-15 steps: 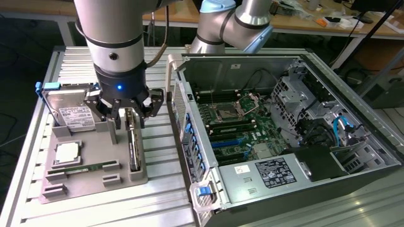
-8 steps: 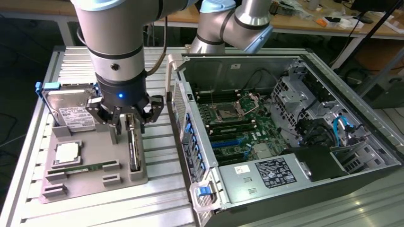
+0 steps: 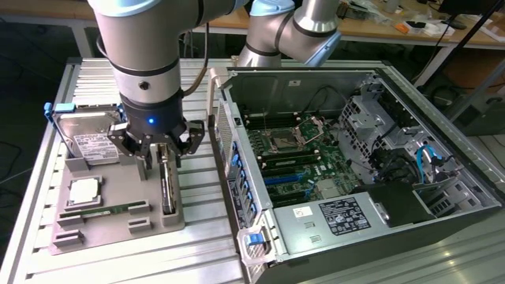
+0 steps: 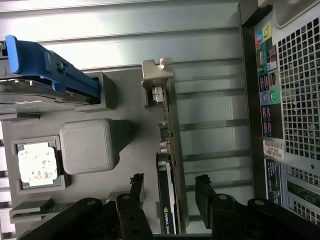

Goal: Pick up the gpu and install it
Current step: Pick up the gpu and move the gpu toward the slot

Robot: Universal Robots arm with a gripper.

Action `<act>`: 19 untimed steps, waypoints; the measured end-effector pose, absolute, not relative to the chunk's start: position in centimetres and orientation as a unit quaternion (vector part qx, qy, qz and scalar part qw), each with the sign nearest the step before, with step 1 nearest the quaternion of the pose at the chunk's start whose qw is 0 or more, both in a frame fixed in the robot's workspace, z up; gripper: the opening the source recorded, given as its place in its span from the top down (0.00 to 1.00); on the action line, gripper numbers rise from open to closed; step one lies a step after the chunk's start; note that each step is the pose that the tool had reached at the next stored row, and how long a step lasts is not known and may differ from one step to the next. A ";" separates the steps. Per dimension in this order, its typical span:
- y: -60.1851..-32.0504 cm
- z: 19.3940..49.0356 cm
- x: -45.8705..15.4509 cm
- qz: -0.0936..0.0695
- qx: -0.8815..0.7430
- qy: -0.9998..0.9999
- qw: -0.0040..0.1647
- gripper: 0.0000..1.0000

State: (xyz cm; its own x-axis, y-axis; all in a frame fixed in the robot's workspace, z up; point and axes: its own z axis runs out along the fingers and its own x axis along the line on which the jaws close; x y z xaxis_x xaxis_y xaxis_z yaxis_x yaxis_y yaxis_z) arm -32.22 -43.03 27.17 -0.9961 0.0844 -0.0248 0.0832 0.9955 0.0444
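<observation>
We find the gpu (image 3: 167, 189) standing on its long edge in a slot of the grey holder tray (image 3: 118, 177), at the exterior view's left of the open computer case (image 3: 442, 177). We take it that it is kept upright so that both flat faces can be gripped from above. In the wrist view its silver bracket (image 4: 156, 80) sits at the end of the card away from the fingers. The gripper (image 3: 160, 155) hangs straight over the card with its jaws wide, one finger (image 4: 136, 182) on each face. A gap shows on both sides, so we judge that nothing is gripped yet. On the same tray, further to the exterior view's left, the hard drive (image 3: 88, 139) sits in its blue carrier, with the processor (image 3: 83, 192) and the memory stick (image 3: 110, 208) nearer the camera. A raised grey block (image 4: 90, 145) of the tray stands just beside one finger, and the case's perforated rear wall (image 4: 295, 75) lies close on the other side. That leaves little sideways room. The motherboard (image 3: 292, 160) lies open inside the case.
</observation>
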 end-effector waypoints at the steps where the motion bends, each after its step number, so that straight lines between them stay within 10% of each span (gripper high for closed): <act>1: -43.0 27.1 -32.2 0.022 0.042 0.999 0.013 0.46; 19: -43.7 25.8 -32.2 0.022 0.042 0.999 0.013 0.46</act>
